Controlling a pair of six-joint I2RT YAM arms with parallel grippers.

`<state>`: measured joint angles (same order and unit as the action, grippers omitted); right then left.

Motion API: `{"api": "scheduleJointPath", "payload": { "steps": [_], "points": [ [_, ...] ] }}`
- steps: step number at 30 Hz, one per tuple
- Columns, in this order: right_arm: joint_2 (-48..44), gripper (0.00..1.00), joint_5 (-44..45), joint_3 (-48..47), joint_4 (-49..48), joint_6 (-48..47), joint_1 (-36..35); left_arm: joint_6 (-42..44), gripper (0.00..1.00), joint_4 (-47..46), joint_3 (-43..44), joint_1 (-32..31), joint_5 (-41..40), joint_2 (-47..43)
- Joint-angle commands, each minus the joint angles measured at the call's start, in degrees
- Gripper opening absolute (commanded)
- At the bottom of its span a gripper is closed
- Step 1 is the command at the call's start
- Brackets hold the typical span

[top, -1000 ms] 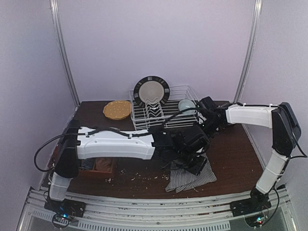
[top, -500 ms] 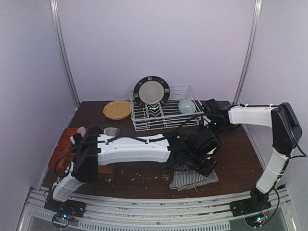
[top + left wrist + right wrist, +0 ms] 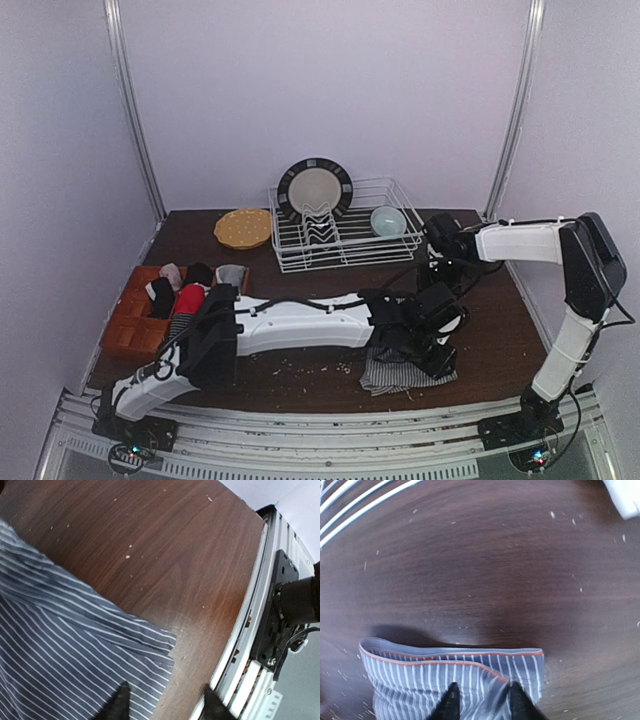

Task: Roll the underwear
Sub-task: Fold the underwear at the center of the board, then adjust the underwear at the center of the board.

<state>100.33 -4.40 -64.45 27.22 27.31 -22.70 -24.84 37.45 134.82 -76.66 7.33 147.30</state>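
Observation:
Striped underwear [image 3: 396,375], dark with fine white stripes and an orange-trimmed band, lies folded on the brown table near the front right. The left wrist view shows its corner [image 3: 75,645] flat on the wood. My left gripper [image 3: 166,706] hangs open over that corner, one fingertip above the cloth, the other above bare table. My right gripper [image 3: 484,702] is open just above the band edge of the underwear [image 3: 455,675], with cloth showing between its fingertips. From above, both grippers [image 3: 435,352] [image 3: 440,300] crowd over the garment and hide much of it.
A red-brown box [image 3: 128,325] at the left holds more rolled underwear, red [image 3: 190,297], black and grey-beige. A white dish rack [image 3: 345,245] with a plate [image 3: 315,188] and a bowl [image 3: 388,220] stands at the back, beside a yellow dish [image 3: 243,228]. Crumbs dot the table.
Both grippers have gone from shut to open. The left arm has stretched farther right, uncovering the box, and the striped underwear now lies narrower and more folded.

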Motion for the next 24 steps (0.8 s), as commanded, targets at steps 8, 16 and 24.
{"api": "scheduleJointPath", "payload": {
  "steps": [8, 16, 24],
  "points": [
    [-13.41, 0.52, -1.71, 2.58, 1.19, 0.61, -2.09, 1.69, 0.74, -13.34, -28.11, 0.09, -4.6, -24.87],
    [-4.47, 0.24, -2.64, 2.12, -1.46, 1.9, -5.6, -3.08, 0.46, -19.69, -43.54, 5.95, -6.38, -31.54],
    [-0.67, 0.2, 4.99, 5.14, -0.31, 1.63, -4.63, -4.3, 0.47, -20.84, -47.29, 8.28, -6.78, -29.83]
  ]
}}
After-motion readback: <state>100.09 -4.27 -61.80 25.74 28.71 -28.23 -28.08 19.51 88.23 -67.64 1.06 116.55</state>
